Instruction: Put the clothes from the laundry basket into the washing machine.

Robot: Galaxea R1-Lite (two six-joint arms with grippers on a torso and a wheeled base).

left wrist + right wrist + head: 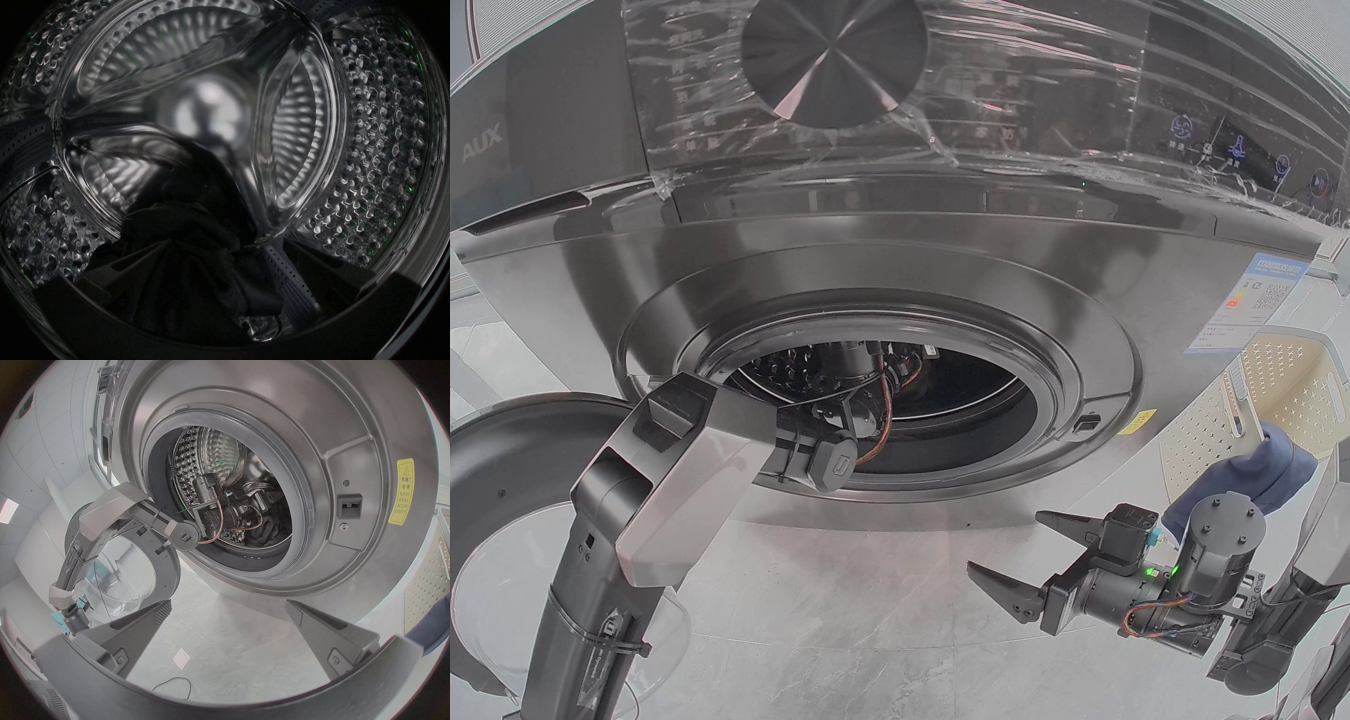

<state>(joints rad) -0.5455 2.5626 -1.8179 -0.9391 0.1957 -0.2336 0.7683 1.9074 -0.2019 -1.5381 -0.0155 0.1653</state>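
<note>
The washing machine (975, 272) stands with its round porthole (1050, 422) open. My left arm (694, 459) reaches through it, and my left gripper (201, 258) hangs open inside the steel drum (375, 140), its fingers spread just above a heap of dark clothes (187, 281) on the drum floor. The right wrist view shows that gripper (269, 500) over the dark cloth (269, 526). My right gripper (1017, 553) is open and holds nothing, low in front of the machine. A blue garment (1256, 473) hangs over the cream laundry basket (1294, 384) at the right.
The machine's glass door (506, 487) is swung open on the left, beside my left arm. Pale tiled floor (844, 600) lies free between the machine and my right gripper. A yellow warning sticker (402, 491) sits by the door latch (349, 506).
</note>
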